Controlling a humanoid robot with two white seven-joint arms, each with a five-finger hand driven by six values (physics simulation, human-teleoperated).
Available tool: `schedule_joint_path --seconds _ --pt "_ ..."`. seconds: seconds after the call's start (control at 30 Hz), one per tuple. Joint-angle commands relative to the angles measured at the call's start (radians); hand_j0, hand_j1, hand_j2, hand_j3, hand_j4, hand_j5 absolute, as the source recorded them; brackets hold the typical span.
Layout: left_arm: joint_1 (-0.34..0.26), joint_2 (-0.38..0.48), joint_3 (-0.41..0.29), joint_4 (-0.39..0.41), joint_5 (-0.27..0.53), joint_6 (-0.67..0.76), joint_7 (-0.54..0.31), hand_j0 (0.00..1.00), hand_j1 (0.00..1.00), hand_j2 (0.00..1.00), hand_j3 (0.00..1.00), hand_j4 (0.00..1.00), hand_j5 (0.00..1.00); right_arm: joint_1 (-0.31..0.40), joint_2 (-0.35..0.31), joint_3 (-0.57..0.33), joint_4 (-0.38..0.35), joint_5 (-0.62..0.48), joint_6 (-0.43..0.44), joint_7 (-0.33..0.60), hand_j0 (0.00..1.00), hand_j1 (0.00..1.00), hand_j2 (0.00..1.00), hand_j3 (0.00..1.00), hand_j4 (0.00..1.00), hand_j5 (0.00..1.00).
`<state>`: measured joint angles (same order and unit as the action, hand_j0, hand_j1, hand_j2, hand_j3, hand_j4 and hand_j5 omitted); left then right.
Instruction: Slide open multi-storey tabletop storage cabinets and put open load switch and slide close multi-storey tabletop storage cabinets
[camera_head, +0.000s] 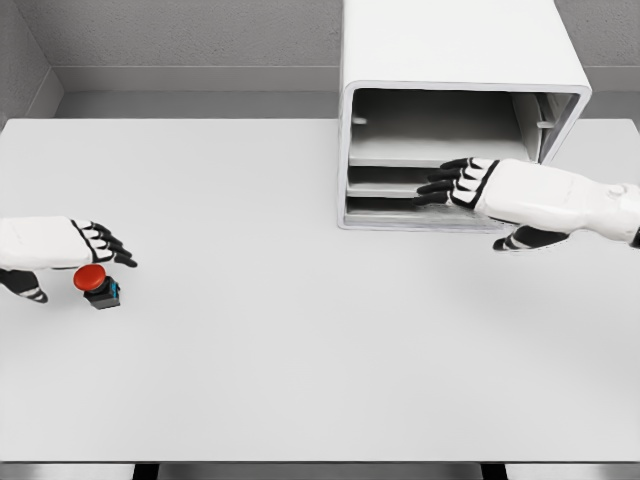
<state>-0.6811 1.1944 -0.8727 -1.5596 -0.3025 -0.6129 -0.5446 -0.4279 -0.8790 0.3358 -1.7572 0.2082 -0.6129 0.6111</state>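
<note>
A white multi-storey storage cabinet (450, 60) stands at the back of the table, right of the middle, its open front showing stacked shelves or drawers. My right hand (452, 182) reaches into the front of it at the lower levels, fingers stretched out flat, holding nothing that I can see. The load switch (97, 284), a small dark block with a red round button on top, stands on the table at the far left. My left hand (100, 245) hovers just above and behind the switch, fingers extended, not closed on it.
The white table (300, 350) spreads wide in front of me, with its front edge near the bottom of the picture. A grey wall runs behind the cabinet.
</note>
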Motion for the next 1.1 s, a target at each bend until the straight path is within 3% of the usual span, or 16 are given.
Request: schedule_joint_path --seconds 0.0,0.13,0.2,0.3,0.33,0.57,0.63,0.73,0.87,1.07 --pt "0.000 -0.002 -0.002 -0.005 0.003 0.002 -0.001 1.00 1.00 1.00 1.00 1.00 1.00 -0.005 0.026 0.037 0.005 -0.001 0.002 0.000 1.00 1.00 1.00 1.00 1.00 1.00" --pt "0.000 -0.007 -0.003 -0.008 0.002 0.002 -0.005 0.96 0.96 0.96 0.96 0.96 0.96 -0.075 0.057 0.094 0.019 0.066 0.169 0.000 1.00 1.00 1.00 1.00 1.00 1.00" --pt "0.000 -0.006 -0.003 -0.013 0.002 0.002 -0.015 0.93 0.93 0.93 0.93 0.93 0.93 -0.095 0.066 0.100 0.047 0.079 0.211 0.000 1.00 1.00 1.00 1.00 1.00 1.00" --pt "0.006 -0.009 -0.006 -0.014 -0.001 0.002 -0.024 0.81 0.81 0.81 0.81 0.81 0.81 -0.117 0.075 0.101 0.107 0.083 0.216 0.000 1.00 1.00 1.00 1.00 1.00 1.00" --pt "0.006 -0.016 -0.006 -0.014 -0.001 0.002 -0.031 0.73 0.73 0.73 0.73 0.73 0.73 -0.130 0.077 0.111 0.131 0.092 0.216 0.000 1.00 1.00 1.00 1.00 1.00 1.00" --pt "0.006 -0.016 -0.006 -0.016 -0.001 0.002 -0.040 0.61 0.61 0.61 0.61 0.61 0.61 -0.158 0.109 0.140 0.173 0.111 0.237 0.000 1.00 1.00 1.00 1.00 1.00 1.00" --pt "0.006 -0.015 -0.014 -0.033 -0.001 0.002 -0.041 0.49 0.49 0.49 0.49 0.49 0.49 -0.196 0.129 0.177 0.211 0.126 0.239 0.000 1.00 1.00 1.00 1.00 1.00 1.00" --pt "0.006 -0.016 -0.020 -0.036 -0.001 0.002 -0.052 0.40 0.40 0.40 0.40 0.40 0.40 -0.212 0.135 0.203 0.228 0.131 0.240 0.000 1.00 1.00 1.00 1.00 1.00 1.00" --pt "0.005 -0.015 -0.019 -0.037 -0.001 0.002 -0.061 0.32 0.32 0.32 0.32 0.32 0.32 -0.224 0.143 0.206 0.229 0.134 0.282 0.000 1.00 1.00 1.00 1.00 1.00 1.00" --pt "-0.012 0.005 -0.014 -0.083 0.005 0.002 -0.060 0.32 0.32 0.32 0.32 0.32 0.32 -0.252 0.152 0.218 0.275 0.132 0.314 0.000 1.00 1.00 1.00 1.00 1.00 1.00"
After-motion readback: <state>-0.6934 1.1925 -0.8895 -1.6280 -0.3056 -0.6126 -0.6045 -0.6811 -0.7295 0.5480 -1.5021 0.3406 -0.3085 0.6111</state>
